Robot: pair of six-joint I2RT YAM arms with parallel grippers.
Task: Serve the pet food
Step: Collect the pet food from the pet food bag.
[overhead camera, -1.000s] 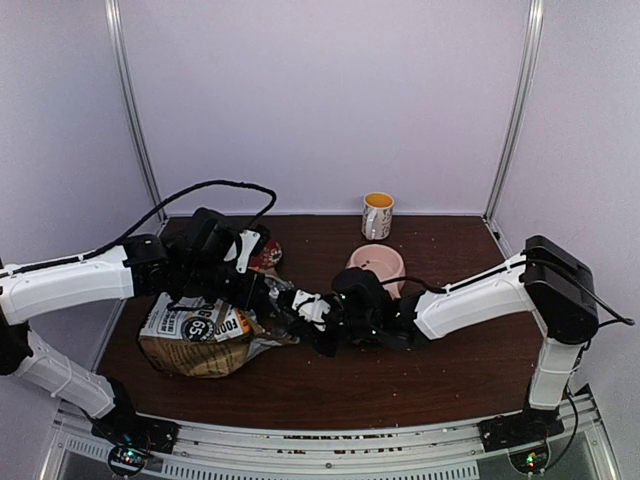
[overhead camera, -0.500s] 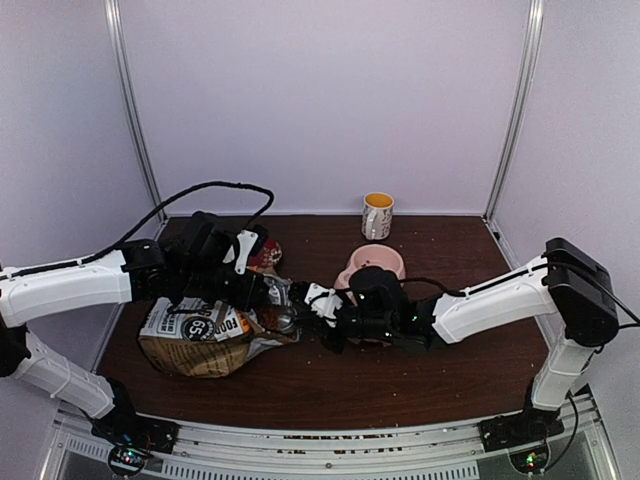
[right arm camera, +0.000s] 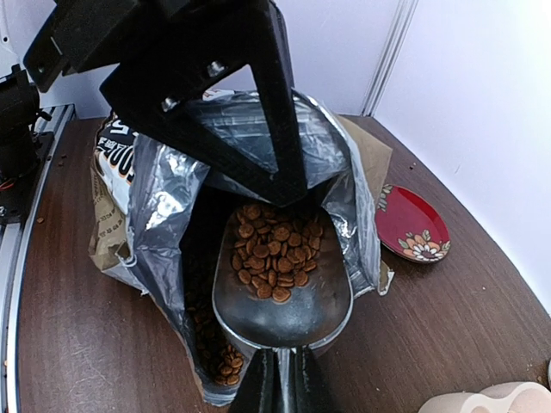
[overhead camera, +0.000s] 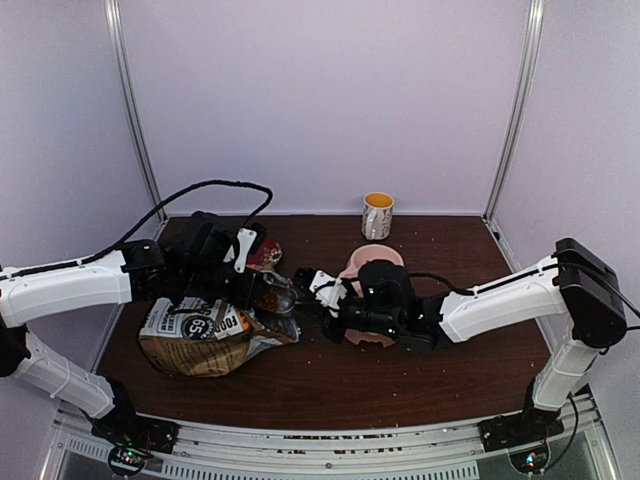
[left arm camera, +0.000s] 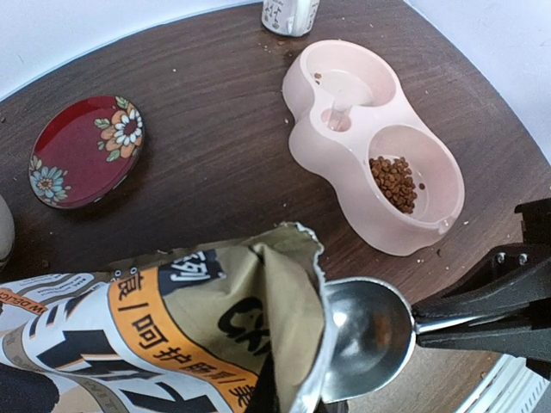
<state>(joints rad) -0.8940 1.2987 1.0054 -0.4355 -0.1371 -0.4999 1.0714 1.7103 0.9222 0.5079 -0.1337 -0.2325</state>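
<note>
Right arm's drawn back a touch from the bag, its wrist now further off the bag's open end. Right end effector is pinched tight on the handle of the metal scoop, which sits just inside the bag's mouth w/ a modest load of pet food. Left end effector is clamped shut on the bag's upper lip, holding it open. Kibble's light, loose and rolls easily (a little's already in the pink bowl, just beyond the bag's mouth). I'd carry it by the scoop only, kept level, no jerks.

Shiny metal scoop, foil-lined paper bag — matt kibble, dark wood table.
</note>
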